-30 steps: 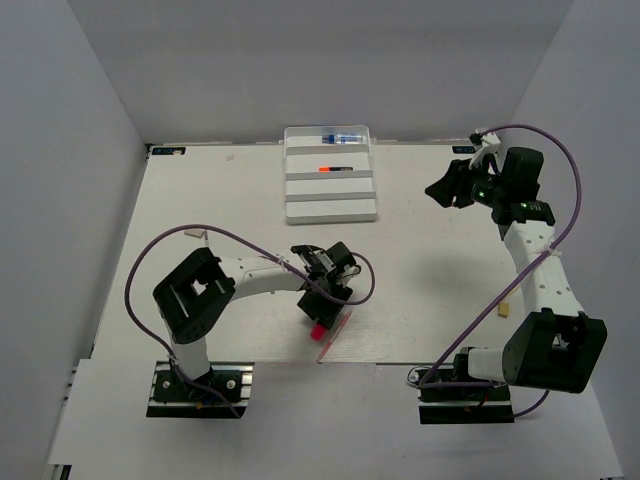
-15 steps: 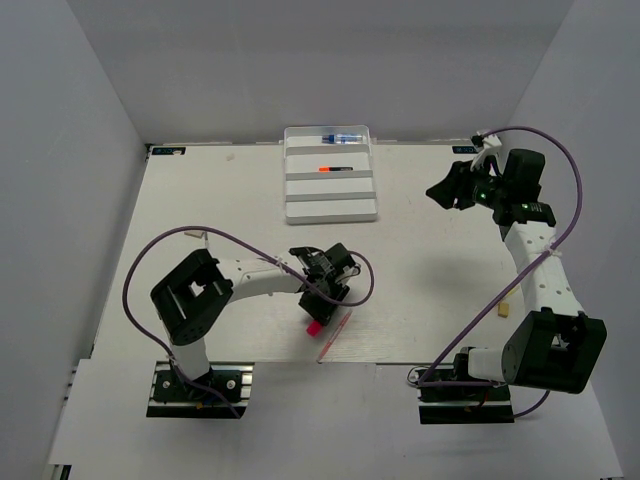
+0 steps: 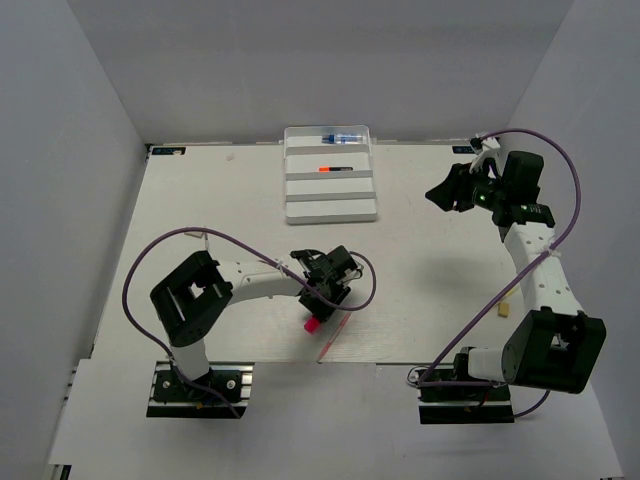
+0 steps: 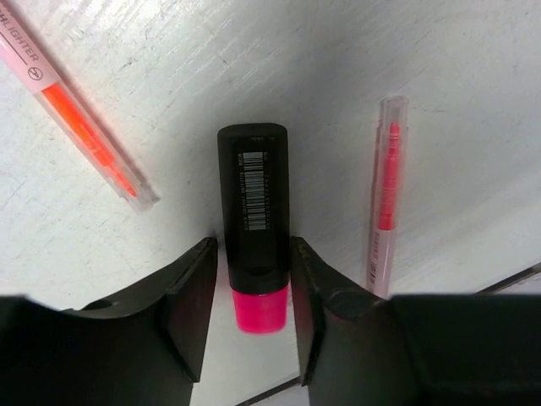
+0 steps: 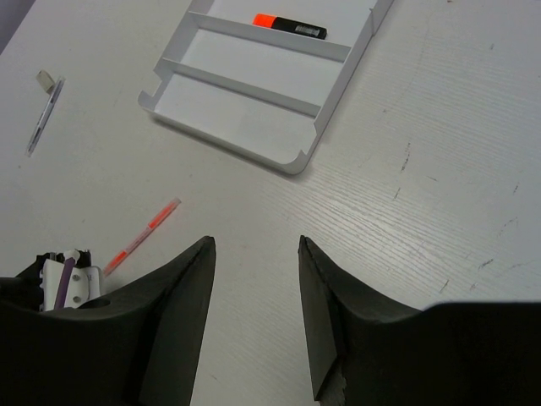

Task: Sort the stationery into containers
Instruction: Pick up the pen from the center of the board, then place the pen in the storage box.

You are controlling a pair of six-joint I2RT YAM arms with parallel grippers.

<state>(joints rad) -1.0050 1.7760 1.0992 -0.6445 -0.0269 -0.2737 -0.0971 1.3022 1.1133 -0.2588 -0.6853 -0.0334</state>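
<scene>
The pink-and-black marker [image 4: 254, 203] lies lengthwise between my left gripper's jaws [image 4: 254, 245], which are still closing on its black body, pink end toward the wrist. From above, its pink end [image 3: 312, 324] pokes out below the left gripper [image 3: 319, 303] near the table's front. Two thin pink-orange sticks [image 4: 93, 144] [image 4: 386, 194] lie on either side of it. The white tray [image 3: 330, 210] at the back holds the blue-capped bottle [image 3: 342, 136] and the orange-and-black marker [image 3: 335, 169]. My right gripper [image 3: 442, 192] hangs open and empty, high at the back right.
A thin pale pen [image 3: 190, 233] lies at the left of the table. A tiny tan eraser [image 3: 505, 310] sits by the right arm. The right wrist view shows the tray [image 5: 245, 110], one stick [image 5: 142, 234] and the pen [image 5: 44, 118]. Grey walls enclose the table.
The left jaws have closed in on the pink-and-black marker, and its pink end has shifted slightly up and left. The right arm has barely moved.
</scene>
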